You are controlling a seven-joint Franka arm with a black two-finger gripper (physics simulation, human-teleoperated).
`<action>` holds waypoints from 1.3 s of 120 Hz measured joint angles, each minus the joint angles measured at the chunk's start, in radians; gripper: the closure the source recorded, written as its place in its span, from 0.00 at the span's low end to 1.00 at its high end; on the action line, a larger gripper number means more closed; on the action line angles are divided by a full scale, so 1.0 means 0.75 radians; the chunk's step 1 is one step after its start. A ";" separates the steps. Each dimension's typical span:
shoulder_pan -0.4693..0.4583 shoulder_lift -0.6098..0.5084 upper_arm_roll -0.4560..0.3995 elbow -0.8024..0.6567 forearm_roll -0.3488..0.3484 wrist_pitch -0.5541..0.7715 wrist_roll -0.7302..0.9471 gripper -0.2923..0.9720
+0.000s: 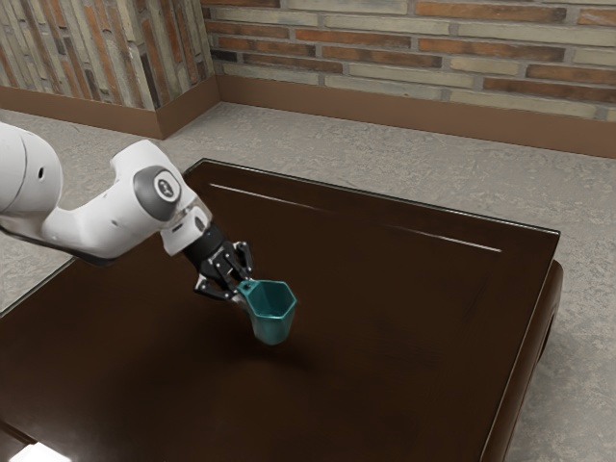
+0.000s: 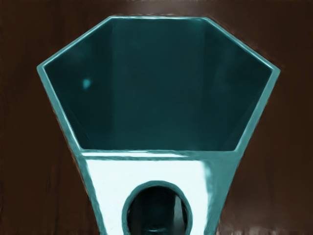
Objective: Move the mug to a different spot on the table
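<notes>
Tool (image 1: 239,285) is clenched on the teal hexagonal mug (image 1: 272,313), gripping at the handle side just under the rim, as far as the ext view lets me judge. Mug is left of centre on the dark tabletop (image 1: 414,318) in the ext view, in the near half, well apart from every edge. Roughly upright, maybe a slight lean. Can't tell if the base touches the wood or hangs just off it; shadow sits right beneath.

Wrist view looks straight down into the mug (image 2: 156,88). It's empty inside. Handle (image 2: 105,181) w/ its round hole is directly under the hand, so the grip looks centred on the handle, not skewed.

Step in hand, my read: carry phase. Mug is grasped, not yet put down at a new spot.

To do it well:
- Get the base clear of the tabletop before going sideways, else it drags and twists in the grip.
- The handle-side hold is off the mug's centre of mass, so expect it to want to swing or tilt. Go slow, no wrist jerks, grip firm.
- Plenty of free tabletop toward the ext view's right and far side. Pick a spot well inside the raised lip (image 1: 385,199).
- Level the mug, lower till the base is flat on the wood, then release and back off w/o clipping the rim.

Risk: a tilted set-down could tip it over.
</notes>
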 joint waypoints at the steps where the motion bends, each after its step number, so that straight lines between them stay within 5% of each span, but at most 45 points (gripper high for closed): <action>1: 0.005 0.000 0.000 0.002 -0.002 -0.002 0.001 0.74; 66: 0.167 0.115 0.002 0.143 -0.200 -0.139 0.091 0.76; 156: 0.293 0.194 0.005 0.176 -0.255 -0.249 0.188 0.76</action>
